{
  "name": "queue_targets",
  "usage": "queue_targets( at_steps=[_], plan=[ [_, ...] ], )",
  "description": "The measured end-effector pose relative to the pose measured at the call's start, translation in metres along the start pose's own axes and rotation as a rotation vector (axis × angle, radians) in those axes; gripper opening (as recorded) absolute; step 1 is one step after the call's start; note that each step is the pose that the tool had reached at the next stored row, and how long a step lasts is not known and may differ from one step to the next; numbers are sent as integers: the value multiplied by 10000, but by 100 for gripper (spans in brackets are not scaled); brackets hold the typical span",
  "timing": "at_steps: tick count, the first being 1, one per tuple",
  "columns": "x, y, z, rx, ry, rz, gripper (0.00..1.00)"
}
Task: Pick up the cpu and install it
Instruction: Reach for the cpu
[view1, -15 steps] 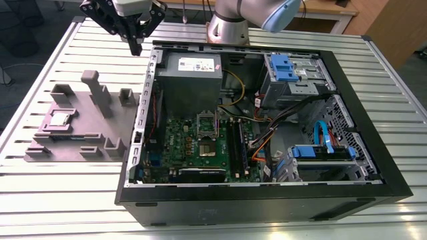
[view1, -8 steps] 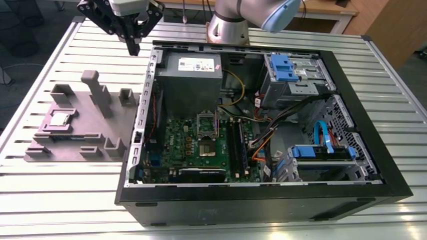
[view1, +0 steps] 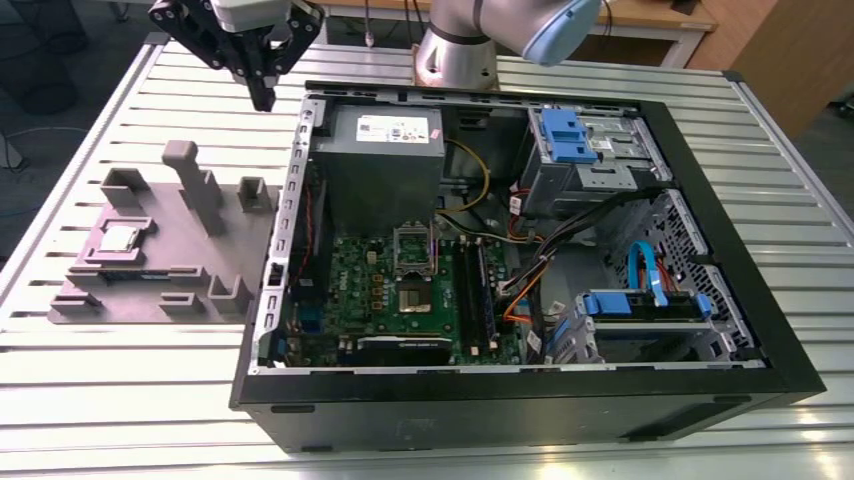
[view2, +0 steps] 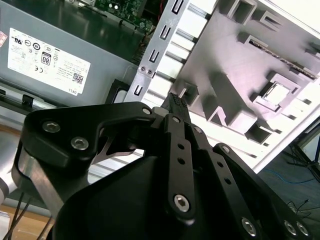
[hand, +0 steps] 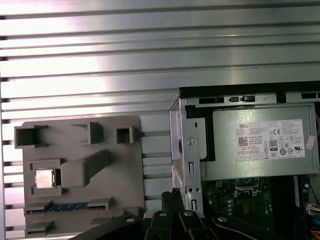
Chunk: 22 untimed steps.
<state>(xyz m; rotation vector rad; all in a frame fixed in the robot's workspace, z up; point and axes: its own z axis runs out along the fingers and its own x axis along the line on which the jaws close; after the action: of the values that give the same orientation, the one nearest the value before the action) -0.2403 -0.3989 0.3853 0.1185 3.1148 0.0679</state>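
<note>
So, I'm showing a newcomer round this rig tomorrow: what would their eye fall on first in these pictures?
The opened black computer case, lying on the slatted metal table with its green motherboard exposed, dominates the exterior view. At that view's left sits a grey fixture tray with the small shiny cpu resting in a recess. The black pincer hangs over the gap between tray and case, holding nothing.
</note>
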Motion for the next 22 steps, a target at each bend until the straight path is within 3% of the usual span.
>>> queue_targets(
  at_steps=[22],
  plan=[
    [125, -9, -2, 0, 0, 0, 11]
  ],
)
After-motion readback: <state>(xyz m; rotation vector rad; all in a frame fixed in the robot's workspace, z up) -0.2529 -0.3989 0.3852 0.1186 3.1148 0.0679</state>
